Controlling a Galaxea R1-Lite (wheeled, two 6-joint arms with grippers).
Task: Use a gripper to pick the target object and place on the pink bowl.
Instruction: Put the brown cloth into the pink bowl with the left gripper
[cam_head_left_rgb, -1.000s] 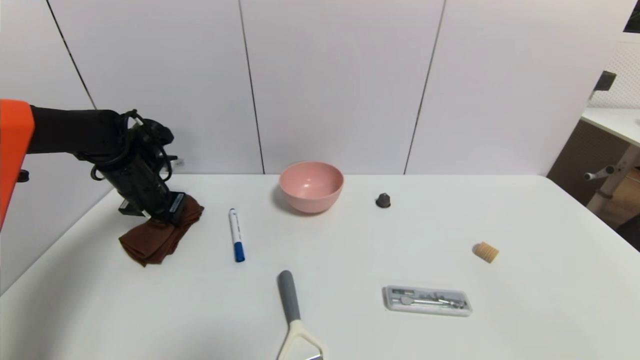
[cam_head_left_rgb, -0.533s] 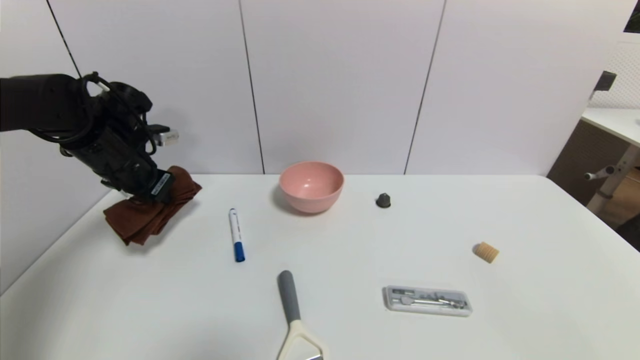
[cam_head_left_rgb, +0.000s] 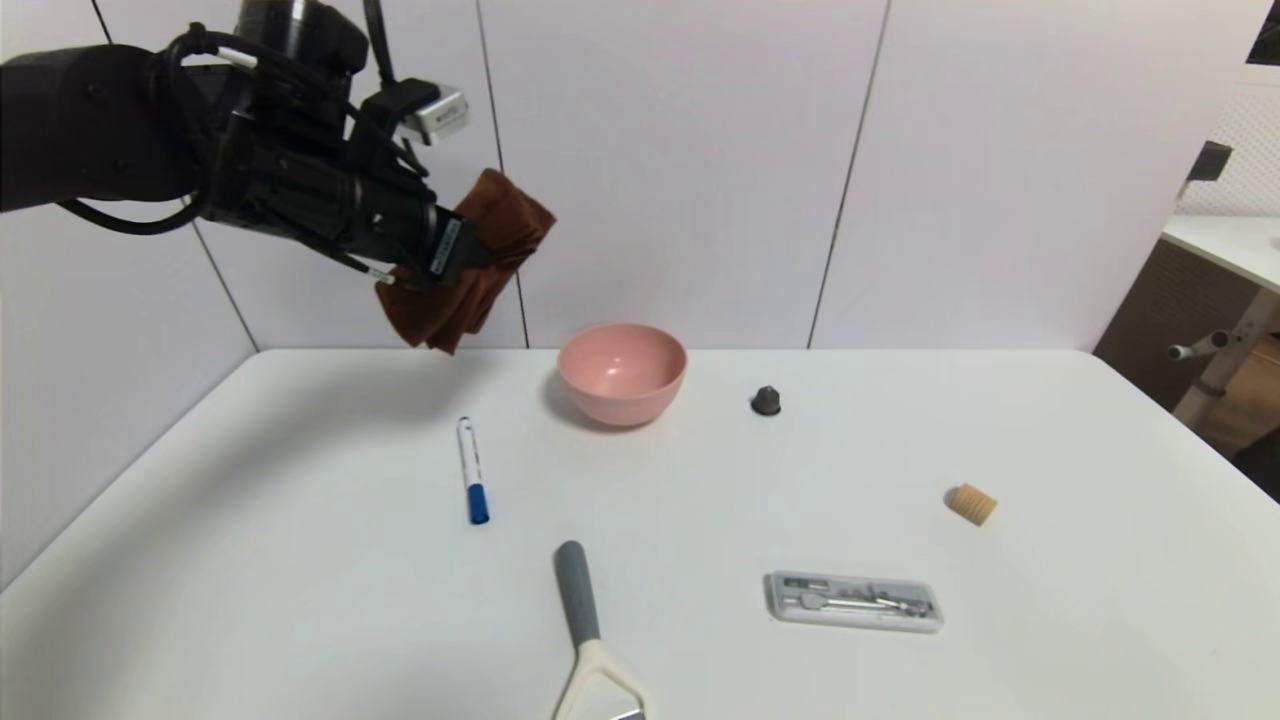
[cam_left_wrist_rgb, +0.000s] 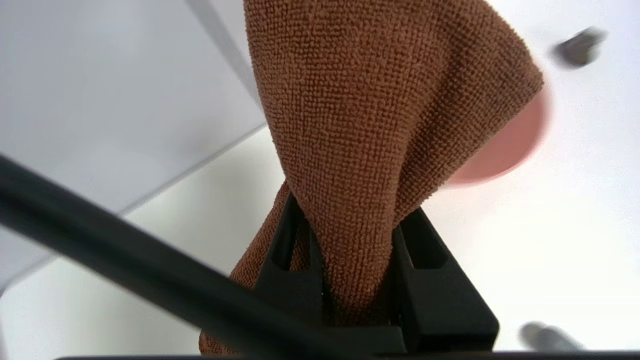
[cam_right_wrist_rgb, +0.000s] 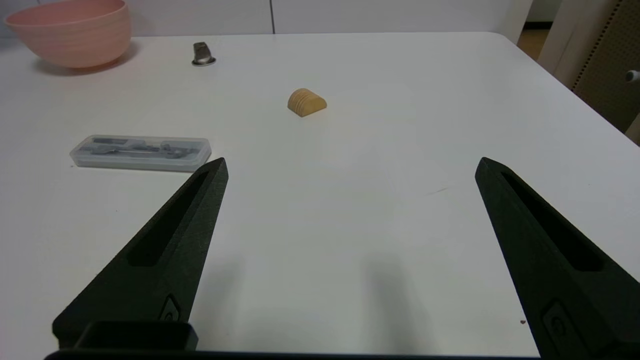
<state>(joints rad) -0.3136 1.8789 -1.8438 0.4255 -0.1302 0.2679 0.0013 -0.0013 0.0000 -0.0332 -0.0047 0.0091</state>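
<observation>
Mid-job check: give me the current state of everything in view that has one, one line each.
Left gripper: shut on the brown cloth, raised left of the bowl.
Brown cloth: lifted off the table, hanging from the fingers.
Pink bowl: upright, empty.
Right gripper: open, holding nothing.
Marker: capped, lying flat.
Clear case: closed.

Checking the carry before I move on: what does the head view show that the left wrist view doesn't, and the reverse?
Head view only: the marker, cork, clear case, and the left gripper raised above the table, short of the bowl.

Left wrist view only: the jaws pinching a fold of the cloth.

Both: cloth and pink bowl.
</observation>
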